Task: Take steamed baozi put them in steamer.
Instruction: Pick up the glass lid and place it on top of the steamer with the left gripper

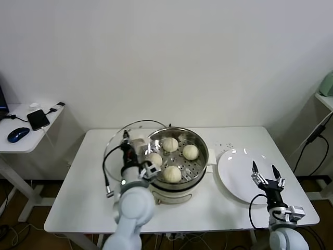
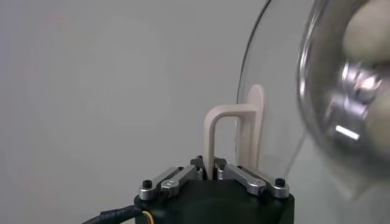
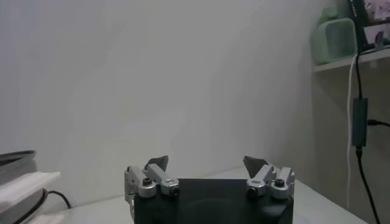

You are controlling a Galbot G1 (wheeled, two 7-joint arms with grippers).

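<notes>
The left gripper (image 2: 212, 172) pinches the cream handle (image 2: 230, 131) of the glass lid (image 1: 125, 136), held roughly level in the air, partly over the steamer (image 1: 179, 156) on the table (image 1: 83, 198). Four baozi (image 1: 172, 173) sit inside on the tray. The right gripper (image 1: 267, 176), fingers spread, hovers over the white plate (image 1: 234, 177).

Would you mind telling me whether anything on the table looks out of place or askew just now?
The glass lid is off the steamer: the left gripper is shut on its cream handle and holds it roughly level in the air, partly over the steamer. Four baozi sit inside, the white plate is bare, and the right gripper hangs open over it.
</notes>
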